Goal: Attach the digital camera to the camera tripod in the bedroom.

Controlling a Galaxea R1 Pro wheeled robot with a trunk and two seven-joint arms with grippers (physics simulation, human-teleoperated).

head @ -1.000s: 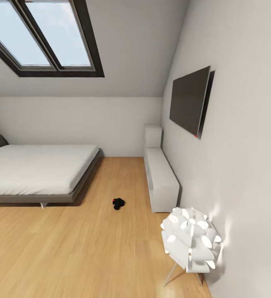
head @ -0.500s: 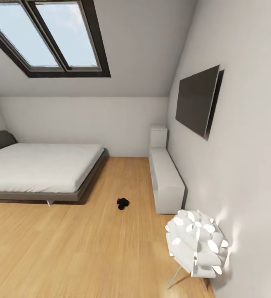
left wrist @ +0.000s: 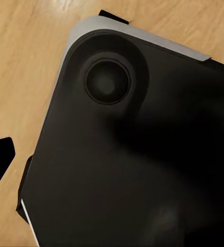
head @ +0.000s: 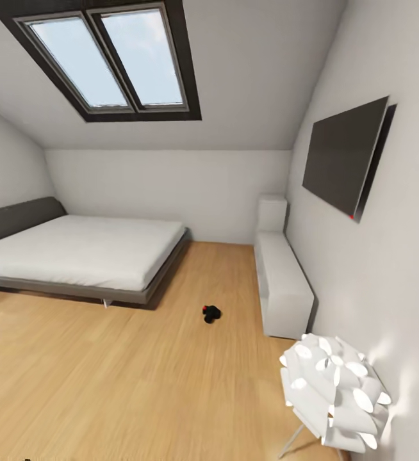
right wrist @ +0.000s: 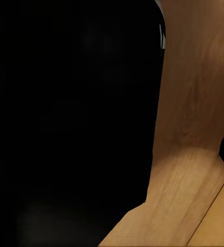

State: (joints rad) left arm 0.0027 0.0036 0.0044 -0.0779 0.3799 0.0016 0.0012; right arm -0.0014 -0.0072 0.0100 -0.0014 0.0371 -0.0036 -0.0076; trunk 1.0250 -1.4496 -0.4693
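I scan the bedroom for the digital camera (head: 211, 314), lying on the wood floor (head: 107, 371) between the bed (head: 81, 256) and the white cabinet (head: 283, 288), so I can plan a route to it, though I cannot tell whether either claw is open or closed.

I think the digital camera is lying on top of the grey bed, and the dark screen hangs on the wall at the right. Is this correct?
Not quite. The digital camera lies on the wood floor, between the bed and the low white cabinet, as the head view shows. The dark screen does hang on the right wall.
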